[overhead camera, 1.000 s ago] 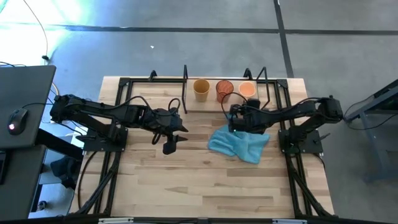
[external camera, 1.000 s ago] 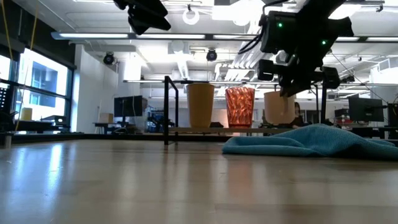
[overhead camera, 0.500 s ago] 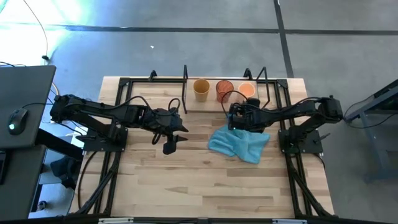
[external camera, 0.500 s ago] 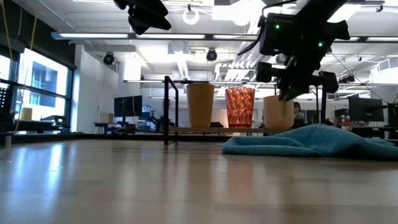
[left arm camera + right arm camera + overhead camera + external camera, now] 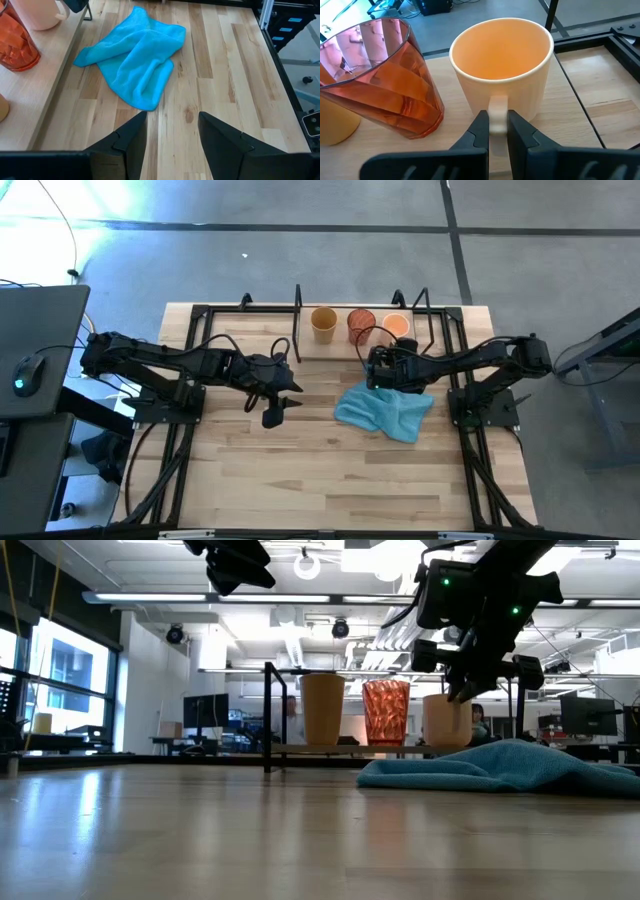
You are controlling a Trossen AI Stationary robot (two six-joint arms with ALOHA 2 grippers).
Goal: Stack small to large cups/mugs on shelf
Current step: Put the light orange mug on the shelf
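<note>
Three cups stand in a row on the shelf's wooden board (image 5: 445,142) at the table's far edge: the mustard-yellow cup (image 5: 323,322), the red patterned cup (image 5: 380,80) and the light orange mug (image 5: 502,65). The mug's handle points toward my right gripper (image 5: 497,132), which is shut on it from the near side. My left gripper (image 5: 172,145) hangs open above the bare table, left of centre (image 5: 272,415). My right gripper pinches the mug's handle (image 5: 497,107) between its two fingers (image 5: 481,127), one on each flat side. The fingers come roughly level from the table's near side. The mug stands upright with its base on the shelf's board.
A crumpled blue cloth (image 5: 385,408) lies on the table just under and in front of the right arm. Thin black shelf rods (image 5: 298,320) rise at the shelf's ends. Black arm frames run along both table sides. Bare wood lies toward the near edge.
My right gripper has shifted a little downward while staying at the mug's handle. The mug has come down slightly onto the board; the other two cups stand where they were.
</note>
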